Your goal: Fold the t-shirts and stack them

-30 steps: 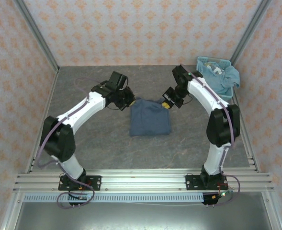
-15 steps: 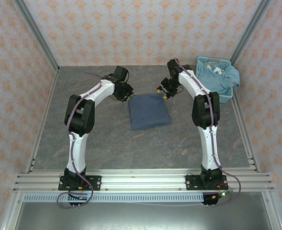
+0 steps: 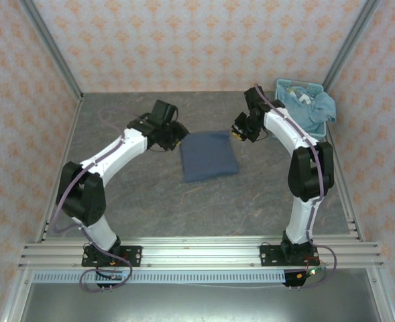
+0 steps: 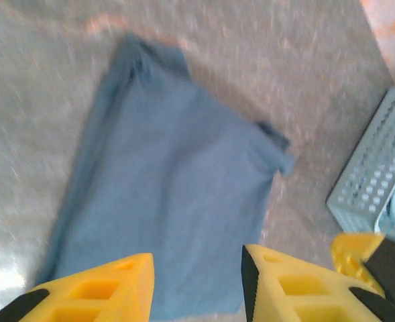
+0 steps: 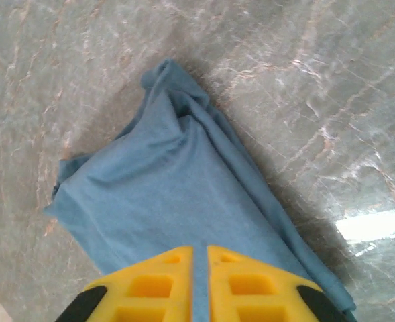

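Slate-blue folded cloth t-shirt (image 3: 209, 155): flat on grey marbled surface (image 3: 150, 194)
Left end effector (image 4: 196, 268): parted, empty
Right end effector (image 5: 199, 255): closed, empty

top external: high, from near edge, looking down on table (image 3: 150, 201). wrist views: close, downward; all share dark shirt (image 3: 208, 155).

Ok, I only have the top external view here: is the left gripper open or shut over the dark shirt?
Observer: The left gripper is open, fingers apart at the dark shirt edge, gripping nothing.
Operator: And the right one?
Observer: The right gripper is shut, fingers nearly touching, over the shirt.
Operator: Is the fold tidy?
Observer: Not quite. In the right wrist view, one corner is bunched into ridges.
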Controlling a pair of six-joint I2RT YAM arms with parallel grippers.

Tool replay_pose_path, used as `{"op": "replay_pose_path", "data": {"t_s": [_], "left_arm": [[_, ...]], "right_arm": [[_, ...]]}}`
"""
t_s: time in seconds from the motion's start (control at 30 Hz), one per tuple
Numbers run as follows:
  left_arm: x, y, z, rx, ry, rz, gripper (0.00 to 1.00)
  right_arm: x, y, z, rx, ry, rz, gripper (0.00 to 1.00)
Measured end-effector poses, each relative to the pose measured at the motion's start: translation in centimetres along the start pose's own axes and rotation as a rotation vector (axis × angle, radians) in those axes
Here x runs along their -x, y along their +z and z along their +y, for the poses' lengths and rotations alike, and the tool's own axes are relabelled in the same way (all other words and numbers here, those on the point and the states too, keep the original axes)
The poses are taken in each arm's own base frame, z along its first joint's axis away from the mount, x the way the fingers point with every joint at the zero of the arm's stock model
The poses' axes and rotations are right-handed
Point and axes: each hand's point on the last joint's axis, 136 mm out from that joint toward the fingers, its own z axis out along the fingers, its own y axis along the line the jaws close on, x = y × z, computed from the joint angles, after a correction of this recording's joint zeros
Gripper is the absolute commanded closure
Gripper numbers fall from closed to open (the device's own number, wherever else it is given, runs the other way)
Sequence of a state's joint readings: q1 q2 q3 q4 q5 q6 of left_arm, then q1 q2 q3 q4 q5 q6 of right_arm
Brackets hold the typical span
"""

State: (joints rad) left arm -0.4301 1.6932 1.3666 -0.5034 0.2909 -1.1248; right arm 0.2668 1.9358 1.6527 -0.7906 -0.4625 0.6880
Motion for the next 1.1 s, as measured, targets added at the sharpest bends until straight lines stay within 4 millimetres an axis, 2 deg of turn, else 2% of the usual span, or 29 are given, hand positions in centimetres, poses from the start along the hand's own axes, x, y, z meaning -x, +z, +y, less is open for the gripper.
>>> {"op": "replay_pose_path", "data": {"t_s": [0.1, 0.23, 0.33, 0.43, 0.63, 0.8, 0.93, 1.0, 1.1], "left_arm": [[-3.4, 2.3, 1.0, 0.028, -0.023, 0.07, 0.67], [-5.5, 5.7, 1.9, 0.067, -0.065, 0.123, 0.68], [-5.8, 7.4, 3.0, 0.105, -0.081, 0.134, 0.68], [-6.0, 8.6, 4.0, 0.143, -0.085, 0.139, 0.69], [-5.6, 9.9, 5.8, 0.204, -0.074, 0.12, 0.69], [-4.7, 9.1, 6.2, 0.24, -0.026, 0.074, 0.56], [-3.7, 5.8, 4.4, 0.197, -0.009, 0.021, 0.53], [-3.6, 3.5, 2.6, 0.13, -0.018, 0.002, 0.45], [-5.0, 1.0, 0.7, 0.042, -0.055, 0.003, 0.36]], "right_arm": [[0.4, 1.7, 0.8, 0.02, -0.003, 0.016, 0.95], [0.8, 5.4, 1.0, -0.002, 0.005, 0.054, 0.95], [1.3, 7.8, 1.1, -0.021, 0.013, 0.072, 0.95], [2.4, 9.2, 2.0, -0.017, 0.011, 0.068, 0.95], [3.9, 10.0, 2.8, -0.018, 0.014, 0.052, 0.96], [4.1, 10.7, 2.0, -0.044, 0.034, 0.069, 0.96], [4.0, 10.6, 1.5, -0.057, 0.037, 0.07, 0.88], [3.8, 9.8, 1.1, -0.065, 0.03, 0.055, 0.81], [3.3, 7.0, 0.8, -0.061, 0.019, 0.014, 0.72]]}}
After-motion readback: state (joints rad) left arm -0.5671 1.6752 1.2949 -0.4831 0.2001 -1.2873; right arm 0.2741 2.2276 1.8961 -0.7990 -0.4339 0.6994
